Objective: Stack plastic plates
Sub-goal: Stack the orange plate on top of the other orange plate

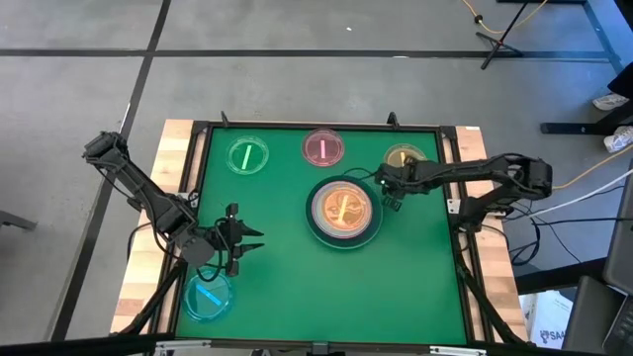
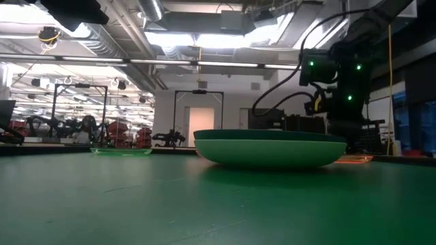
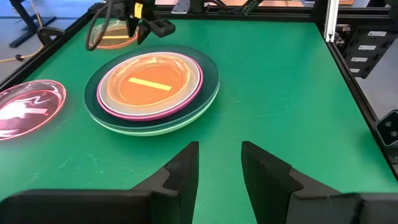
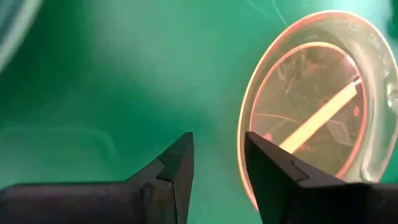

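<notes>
Four small plates lie loose around a central stack (image 1: 344, 211) on the green worktop (image 1: 297, 287): a green plate (image 1: 248, 156) and a pink plate (image 1: 323, 148) at the far side, an amber plate (image 1: 405, 158) toward the right, and a blue plate (image 1: 209, 297) at the near left corner. The stack is nested large to small, dark green and light green rims outermost, a pink rim inside them and an amber plate with a bar mark on top, so each added plate seats in the one below.

The right pincer (image 1: 386, 188) hovers just off the stack's right edge, between it and the amber plate, fingers apart and holding nothing; its wrist view shows the amber plate (image 4: 317, 106) just beside its fingertips, likely its next pick.

The left pincer (image 1: 240, 242) waits left of the stack, fingers apart and empty, aimed at the stack, with the blue plate near behind it.
</notes>
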You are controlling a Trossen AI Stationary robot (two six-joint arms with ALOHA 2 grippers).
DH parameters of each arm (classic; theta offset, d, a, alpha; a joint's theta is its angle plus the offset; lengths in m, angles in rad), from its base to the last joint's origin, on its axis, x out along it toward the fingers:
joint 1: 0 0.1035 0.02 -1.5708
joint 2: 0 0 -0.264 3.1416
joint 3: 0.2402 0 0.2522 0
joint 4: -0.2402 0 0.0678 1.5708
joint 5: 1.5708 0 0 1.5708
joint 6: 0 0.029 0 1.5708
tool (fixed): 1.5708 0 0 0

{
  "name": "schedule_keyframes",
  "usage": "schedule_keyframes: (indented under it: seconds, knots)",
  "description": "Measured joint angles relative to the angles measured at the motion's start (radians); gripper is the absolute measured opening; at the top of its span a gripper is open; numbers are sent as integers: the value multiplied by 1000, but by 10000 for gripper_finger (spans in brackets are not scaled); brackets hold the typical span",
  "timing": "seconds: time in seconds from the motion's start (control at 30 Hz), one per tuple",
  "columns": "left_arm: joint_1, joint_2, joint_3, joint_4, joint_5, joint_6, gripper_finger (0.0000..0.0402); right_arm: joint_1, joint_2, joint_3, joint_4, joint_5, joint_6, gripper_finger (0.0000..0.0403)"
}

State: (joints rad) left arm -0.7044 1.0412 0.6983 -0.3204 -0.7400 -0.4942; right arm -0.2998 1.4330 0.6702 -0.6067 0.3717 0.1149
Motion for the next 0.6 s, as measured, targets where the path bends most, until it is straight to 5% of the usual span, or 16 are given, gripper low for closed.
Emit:
schedule_keyframes:
  seconds: [0.4,0.6]
  knots:
    - [0,0,0,0,-32,1,114,-118,0,-100,221,-16,-104,131]
    - [0,0,0,0,-36,1,114,-125,2,-105,233,-31,-165,77]
